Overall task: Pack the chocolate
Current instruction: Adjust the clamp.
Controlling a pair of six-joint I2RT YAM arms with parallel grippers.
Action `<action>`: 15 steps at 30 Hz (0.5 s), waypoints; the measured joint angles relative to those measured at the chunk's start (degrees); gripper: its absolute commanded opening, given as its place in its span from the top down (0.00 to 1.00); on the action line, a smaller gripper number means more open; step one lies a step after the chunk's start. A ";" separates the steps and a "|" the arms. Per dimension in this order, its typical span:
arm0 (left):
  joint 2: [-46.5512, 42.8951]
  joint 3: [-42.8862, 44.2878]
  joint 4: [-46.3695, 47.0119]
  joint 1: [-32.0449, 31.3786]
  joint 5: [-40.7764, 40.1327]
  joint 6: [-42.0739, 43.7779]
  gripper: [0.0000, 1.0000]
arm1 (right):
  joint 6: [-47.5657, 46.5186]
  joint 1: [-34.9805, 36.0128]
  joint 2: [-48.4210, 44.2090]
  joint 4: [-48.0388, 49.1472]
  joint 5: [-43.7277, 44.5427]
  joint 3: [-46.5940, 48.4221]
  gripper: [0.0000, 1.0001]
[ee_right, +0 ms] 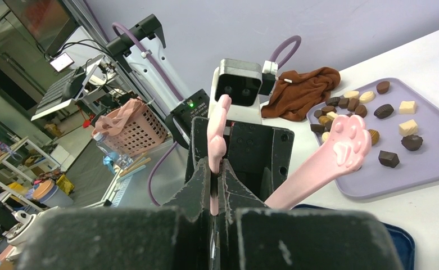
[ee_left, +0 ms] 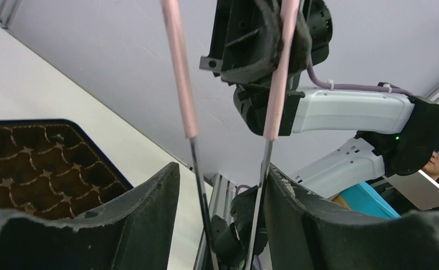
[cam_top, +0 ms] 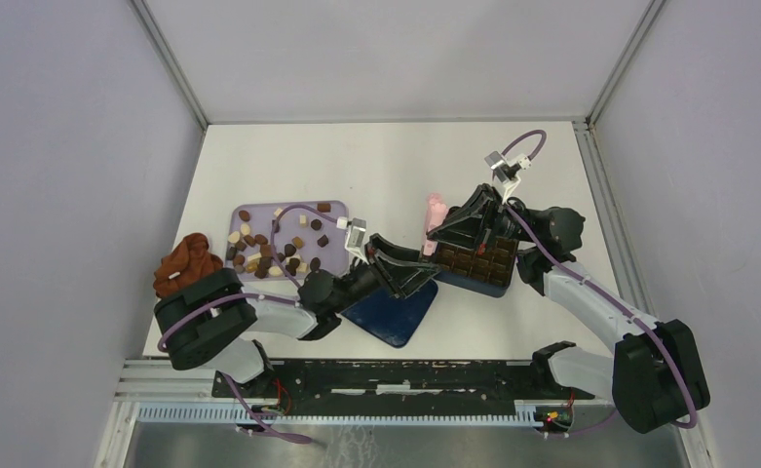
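We see the right fingers (ee_right: pixel 197 194) clenched on the pink paw-tipped plastic tongs (ee_right: pixel 346 147), frame centre; left fingers (ee_left: pixel 144 208) straddle both arms, spread, contact unclear.

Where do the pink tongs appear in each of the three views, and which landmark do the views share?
Top external: the pink tongs are a short pink strip at centre, beside the right gripper.
Left wrist: the tongs' two arms run down from the top edge, at centre.
Right wrist: the tongs are at centre, paw-shaped tips up.
Shared landmark: the right gripper, shut on one tong arm.
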 measured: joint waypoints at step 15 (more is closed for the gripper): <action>-2.21 2.75 -0.81 0.00 -0.09 0.35 0.36 | -0.94 0.00 -0.98 -0.59 0.52 0.00 1.00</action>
